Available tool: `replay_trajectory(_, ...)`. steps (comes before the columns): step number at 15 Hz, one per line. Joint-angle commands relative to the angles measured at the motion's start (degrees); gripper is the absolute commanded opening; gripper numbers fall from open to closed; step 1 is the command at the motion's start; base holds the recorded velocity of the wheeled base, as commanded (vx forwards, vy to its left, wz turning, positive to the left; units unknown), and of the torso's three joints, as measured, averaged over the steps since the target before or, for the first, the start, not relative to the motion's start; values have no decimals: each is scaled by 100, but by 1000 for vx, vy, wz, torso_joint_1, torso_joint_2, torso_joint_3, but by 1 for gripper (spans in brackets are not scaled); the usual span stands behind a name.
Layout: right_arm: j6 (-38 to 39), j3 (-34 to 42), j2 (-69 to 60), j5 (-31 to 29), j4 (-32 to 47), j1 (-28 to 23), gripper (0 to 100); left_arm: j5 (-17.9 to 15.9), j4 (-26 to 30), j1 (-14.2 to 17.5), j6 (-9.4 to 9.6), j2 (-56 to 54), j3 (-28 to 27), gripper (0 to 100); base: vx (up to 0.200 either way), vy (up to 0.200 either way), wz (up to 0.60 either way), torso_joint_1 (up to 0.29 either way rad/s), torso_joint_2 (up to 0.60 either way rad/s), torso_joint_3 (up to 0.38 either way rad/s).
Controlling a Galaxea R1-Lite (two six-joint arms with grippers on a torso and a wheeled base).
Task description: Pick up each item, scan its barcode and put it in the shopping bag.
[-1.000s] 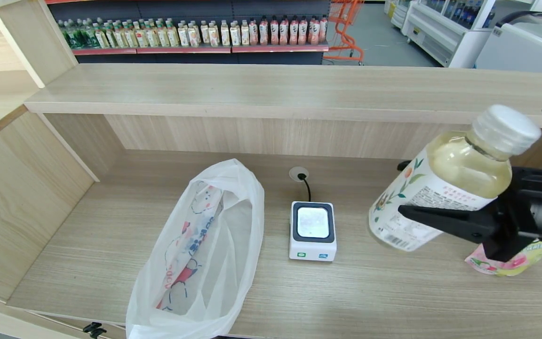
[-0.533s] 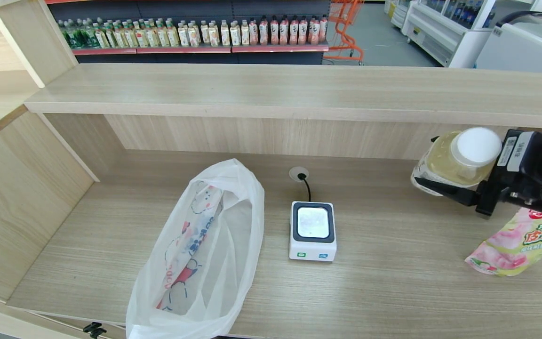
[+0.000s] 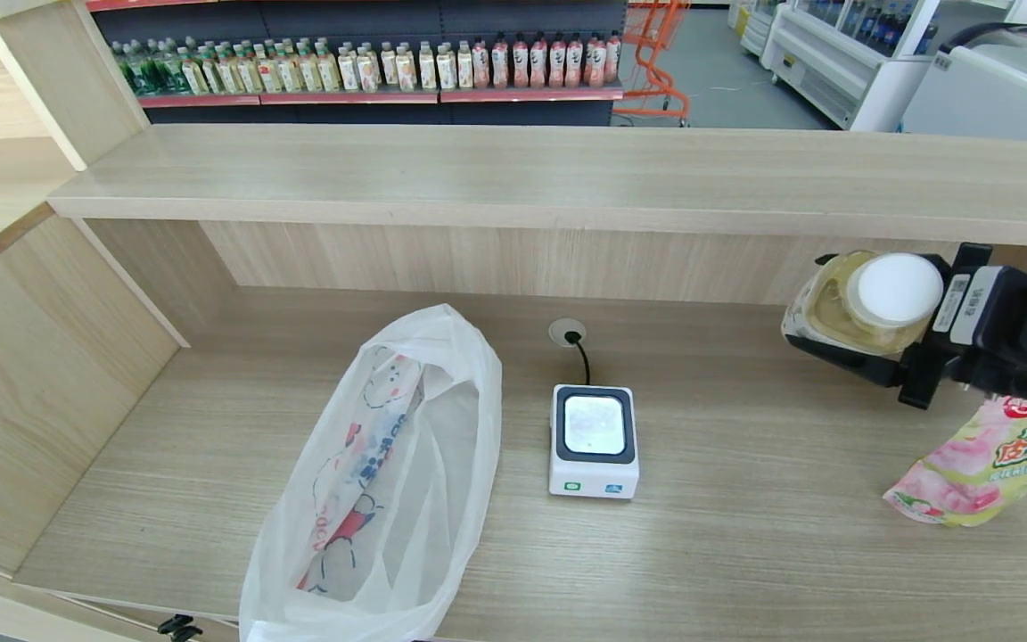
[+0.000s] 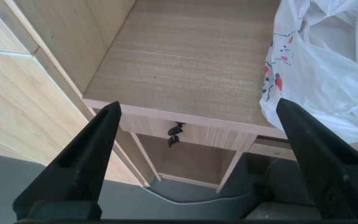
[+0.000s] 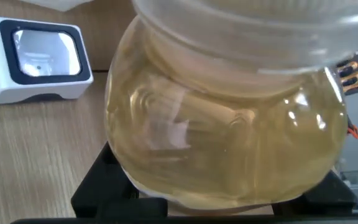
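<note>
right jaws: clamped on tea bottle (image 3: 861, 303), above counter (image 3: 745, 517) | left jaws: spread wide, empty

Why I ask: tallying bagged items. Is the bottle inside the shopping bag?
No, the bottle is held in the right gripper, well apart from the shopping bag.

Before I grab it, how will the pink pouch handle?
The pouch looks like soft film, so it will probably sag when lifted. Its glossy skin may slip. Lying flat on the counter, it seems unlikely to roll.
</note>
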Motion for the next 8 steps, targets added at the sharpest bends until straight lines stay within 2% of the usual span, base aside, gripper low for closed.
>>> replay_trajectory(1,42,-177,220,21,15,93,0,1,0,-1,-5,-2,0,100,0,200,0,2,2,7)
replay_trajectory(5,534,-555,747,240,6,146,0,1,0,-1,4,-2,0,100,0,200,0,7,6,-2)
replay_trajectory(8,754,-669,1222,609,6,146,0,1,0,-1,-5,-2,0,100,0,0,0,0,0,0)
